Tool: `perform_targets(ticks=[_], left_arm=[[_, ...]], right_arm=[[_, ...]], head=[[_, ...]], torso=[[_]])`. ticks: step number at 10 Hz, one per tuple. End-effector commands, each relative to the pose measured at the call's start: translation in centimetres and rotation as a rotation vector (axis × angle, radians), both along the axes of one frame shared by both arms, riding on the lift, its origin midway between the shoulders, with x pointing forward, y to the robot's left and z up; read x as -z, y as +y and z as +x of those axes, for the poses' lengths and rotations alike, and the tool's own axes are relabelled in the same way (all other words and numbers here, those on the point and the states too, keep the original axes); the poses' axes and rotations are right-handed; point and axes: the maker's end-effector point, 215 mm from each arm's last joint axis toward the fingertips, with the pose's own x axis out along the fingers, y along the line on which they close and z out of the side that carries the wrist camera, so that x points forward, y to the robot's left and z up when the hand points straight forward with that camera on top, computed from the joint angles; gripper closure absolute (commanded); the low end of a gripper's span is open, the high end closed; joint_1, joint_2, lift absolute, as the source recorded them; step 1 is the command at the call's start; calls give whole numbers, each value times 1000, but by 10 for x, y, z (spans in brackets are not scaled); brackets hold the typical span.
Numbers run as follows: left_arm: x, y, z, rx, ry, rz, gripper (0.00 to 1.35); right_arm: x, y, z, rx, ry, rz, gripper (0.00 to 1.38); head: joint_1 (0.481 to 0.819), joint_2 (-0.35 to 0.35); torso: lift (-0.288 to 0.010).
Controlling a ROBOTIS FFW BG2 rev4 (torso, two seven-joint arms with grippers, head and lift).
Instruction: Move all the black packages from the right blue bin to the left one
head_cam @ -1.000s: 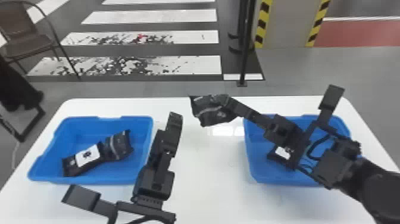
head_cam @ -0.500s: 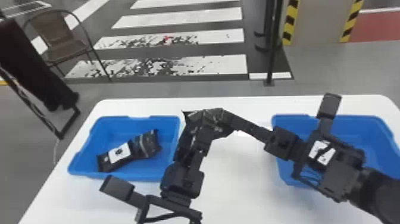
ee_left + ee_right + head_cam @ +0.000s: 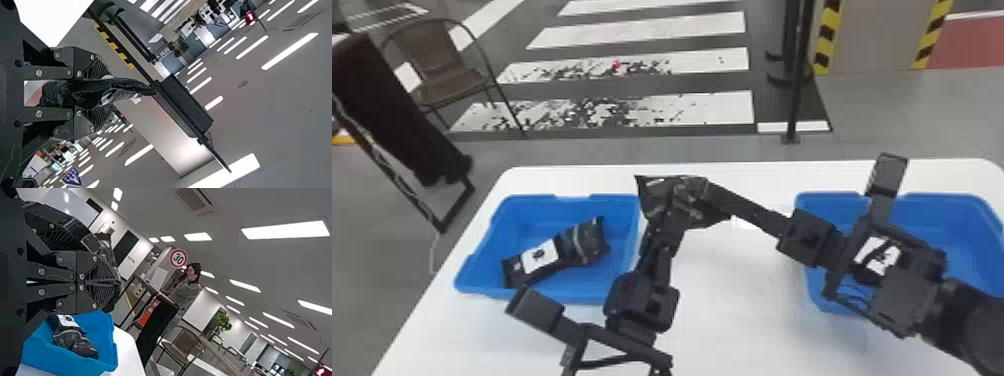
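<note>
Above the white table [image 3: 732, 325], my left gripper [image 3: 683, 194] and right gripper [image 3: 708, 192] both grip one black package [image 3: 652, 194] — left fingers parted around its folds, right fingers pressed nearly flat together. More black packaging [image 3: 584, 242] lies in the left blue bin [image 3: 482, 255].
</note>
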Motion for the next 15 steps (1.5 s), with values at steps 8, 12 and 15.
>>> perform_targets(ticks=[8, 12, 15], left_arm=[[108, 243, 53, -454, 162, 925, 1216], [63, 257, 35, -605, 27, 875, 61], [11, 217, 16, -592, -95, 761, 233]], right_arm=[[56, -80, 39, 188, -70, -214, 168], [65, -143, 50, 288, -181, -509, 150], [69, -230, 23, 476, -101, -818, 156]], head=[[695, 300], [695, 350], [695, 264]], torso=[[-154], [-154], [-154]])
